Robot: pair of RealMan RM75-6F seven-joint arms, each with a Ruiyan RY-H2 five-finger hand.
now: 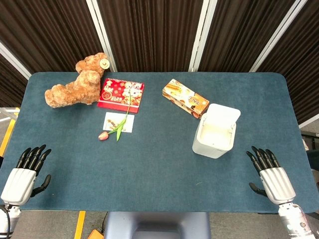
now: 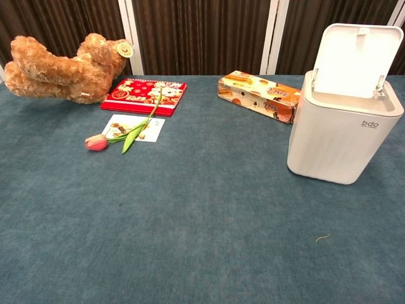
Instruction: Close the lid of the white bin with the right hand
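Dark pleated curtains (image 1: 149, 30) with white vertical strips behind a blue-clothed table (image 1: 149, 164); yellow floor tape (image 1: 79, 224).

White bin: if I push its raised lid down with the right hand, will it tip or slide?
The bin looks like light plastic, so it may slide on the cloth. Its lid stands upright at the back; a downward push probably won't tip it.

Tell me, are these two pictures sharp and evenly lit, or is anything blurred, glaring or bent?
Head view: soft, even light, faint shadows only, both hands (left hand, right hand) crisp; the table edge bows slightly, a wide-lens effect. Chest view: the white bin is bright but not blown out, its logo readable; the teddy bear and nearby cloth look sharp.
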